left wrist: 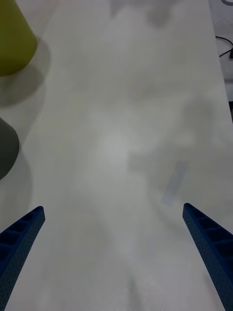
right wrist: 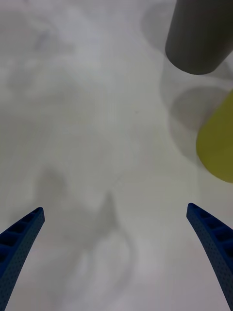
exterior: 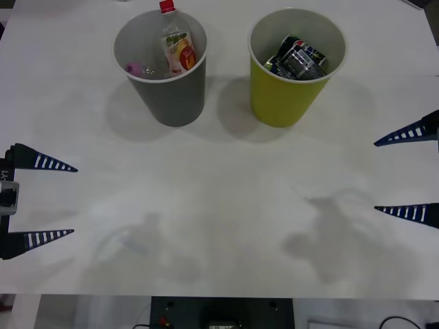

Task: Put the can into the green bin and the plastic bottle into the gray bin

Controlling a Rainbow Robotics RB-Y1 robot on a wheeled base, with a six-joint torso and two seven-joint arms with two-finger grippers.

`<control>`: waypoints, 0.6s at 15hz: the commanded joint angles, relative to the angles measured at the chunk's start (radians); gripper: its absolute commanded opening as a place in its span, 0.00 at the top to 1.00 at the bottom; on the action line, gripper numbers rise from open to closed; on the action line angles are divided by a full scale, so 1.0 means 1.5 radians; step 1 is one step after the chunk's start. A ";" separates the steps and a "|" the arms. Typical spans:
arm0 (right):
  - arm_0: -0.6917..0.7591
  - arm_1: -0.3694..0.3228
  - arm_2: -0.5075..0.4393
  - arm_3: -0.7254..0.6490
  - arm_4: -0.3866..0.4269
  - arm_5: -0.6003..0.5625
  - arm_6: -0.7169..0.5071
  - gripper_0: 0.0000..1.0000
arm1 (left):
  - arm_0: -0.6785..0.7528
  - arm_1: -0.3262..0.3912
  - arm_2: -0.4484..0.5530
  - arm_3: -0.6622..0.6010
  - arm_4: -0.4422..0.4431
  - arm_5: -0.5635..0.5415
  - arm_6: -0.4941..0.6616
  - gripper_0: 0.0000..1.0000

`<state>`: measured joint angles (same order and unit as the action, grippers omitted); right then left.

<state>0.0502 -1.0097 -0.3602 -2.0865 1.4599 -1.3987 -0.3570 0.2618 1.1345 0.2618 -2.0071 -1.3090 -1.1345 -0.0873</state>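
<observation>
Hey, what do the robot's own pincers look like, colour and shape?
Both look alike. The left pincer and the right pincer each have two long fingers tapering to sharp points, dark blue with pale ribbed slots along the sides. In the wrist views the fingers show a dotted blue surface with hollow cells. A grey and black mount sits behind the left one.

2 bins (exterior: 167, 103), 2 bottles (exterior: 175, 42), at least 2 cans, 2 end effectors (exterior: 53, 200).

The right gripper (right wrist: 115, 218) is hovering over the white table (right wrist: 87, 121), its blue ribbed fingers (right wrist: 22, 233) spread wide, with the dark gray tapered bin (right wrist: 199, 34) and yellow-green bin (right wrist: 218, 143) standing beyond.
</observation>
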 commanded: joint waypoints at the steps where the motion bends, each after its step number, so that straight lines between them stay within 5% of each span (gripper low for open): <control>1: 0.041 0.026 -0.022 0.000 0.000 0.000 0.040 0.00 | 0.000 0.000 0.000 0.000 0.000 0.000 0.000 0.02; 9: 0.072 0.062 -0.033 0.003 0.004 0.000 0.063 0.00 | 0.000 0.000 0.000 0.000 0.000 0.000 0.000 0.02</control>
<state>0.1583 -0.9184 -0.4096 -2.0848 1.4647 -1.3990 -0.2635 0.2618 1.1345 0.2618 -2.0071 -1.3090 -1.1345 -0.0873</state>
